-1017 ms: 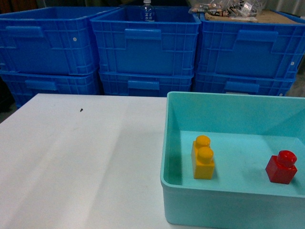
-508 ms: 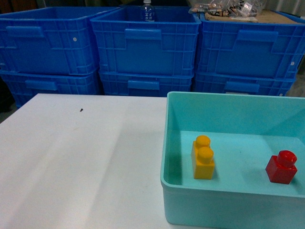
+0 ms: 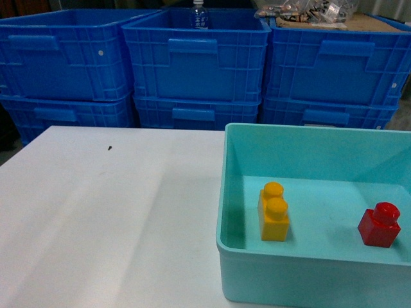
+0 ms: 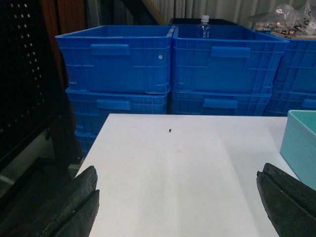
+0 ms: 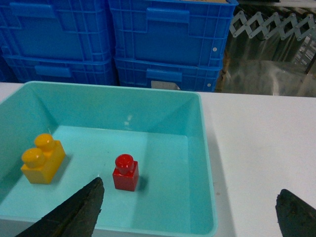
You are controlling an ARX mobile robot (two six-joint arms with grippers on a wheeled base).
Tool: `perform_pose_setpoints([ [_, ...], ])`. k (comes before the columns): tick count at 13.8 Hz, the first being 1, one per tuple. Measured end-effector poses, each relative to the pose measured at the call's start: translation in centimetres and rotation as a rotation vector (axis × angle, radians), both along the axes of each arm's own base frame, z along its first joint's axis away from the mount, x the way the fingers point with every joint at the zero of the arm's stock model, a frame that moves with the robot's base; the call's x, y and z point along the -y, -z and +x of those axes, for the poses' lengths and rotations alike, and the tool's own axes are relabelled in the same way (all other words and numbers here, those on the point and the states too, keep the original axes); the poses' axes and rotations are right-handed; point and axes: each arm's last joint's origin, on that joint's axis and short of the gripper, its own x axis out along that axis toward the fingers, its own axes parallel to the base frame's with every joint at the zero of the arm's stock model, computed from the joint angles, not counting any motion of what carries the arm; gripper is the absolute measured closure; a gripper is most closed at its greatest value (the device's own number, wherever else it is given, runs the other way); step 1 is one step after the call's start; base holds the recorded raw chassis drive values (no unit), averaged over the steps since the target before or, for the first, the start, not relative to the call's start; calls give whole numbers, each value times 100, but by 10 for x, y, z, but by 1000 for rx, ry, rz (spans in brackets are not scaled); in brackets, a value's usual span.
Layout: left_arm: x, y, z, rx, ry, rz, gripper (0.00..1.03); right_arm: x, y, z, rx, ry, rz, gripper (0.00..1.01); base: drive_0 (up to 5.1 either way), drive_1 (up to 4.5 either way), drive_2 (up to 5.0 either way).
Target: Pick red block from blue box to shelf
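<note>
The red block point(image 3: 379, 224) stands upright on the floor of the blue box point(image 3: 308, 128), near its right side. In the right wrist view the red block point(image 5: 125, 173) sits just ahead and to the left of my right gripper point(image 5: 191, 197). That gripper is open and empty, straddling the blue box's right wall point(image 5: 207, 148). My left gripper point(image 4: 177, 192) is open and empty above the bare white table, with the box's corner point(image 4: 298, 143) at the far right. Neither gripper shows in the head view. The shelf is out of view.
A yellow two-stud brick point(image 3: 273, 213) stands in the box's left half. Stacked dark blue crates point(image 3: 196, 61) line the table's far edge, one holding a water bottle point(image 3: 200, 14). The white table point(image 3: 96, 224) spreads left of the box. A dark perforated panel point(image 4: 24, 74) stands off the table's left.
</note>
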Motion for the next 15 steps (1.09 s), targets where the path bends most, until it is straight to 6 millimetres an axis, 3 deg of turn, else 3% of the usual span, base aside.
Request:
perform_pose_setpoints([
  [4, 0, 0, 0, 0, 0, 0, 5, 2, 9, 6, -188, 24, 109, 3, 0, 0, 0],
  [6, 0, 0, 0, 0, 0, 0, 5, -3, -5, 18, -153, 4, 139, 3, 0, 0, 0],
  [9, 0, 0, 0, 0, 0, 0, 5, -17, -39, 68, -153, -48, 183, 3, 0, 0, 0],
  [11, 0, 0, 0, 0, 0, 0, 5, -25, -46, 111, -216, -67, 190, 3, 0, 0, 0],
  [13, 0, 0, 0, 0, 0, 0, 5, -29, -31, 148, -303, -61, 188, 3, 0, 0, 0],
  [15, 0, 0, 0, 0, 0, 0, 5, -35, 1, 170, -376, -37, 130, 3, 0, 0, 0],
])
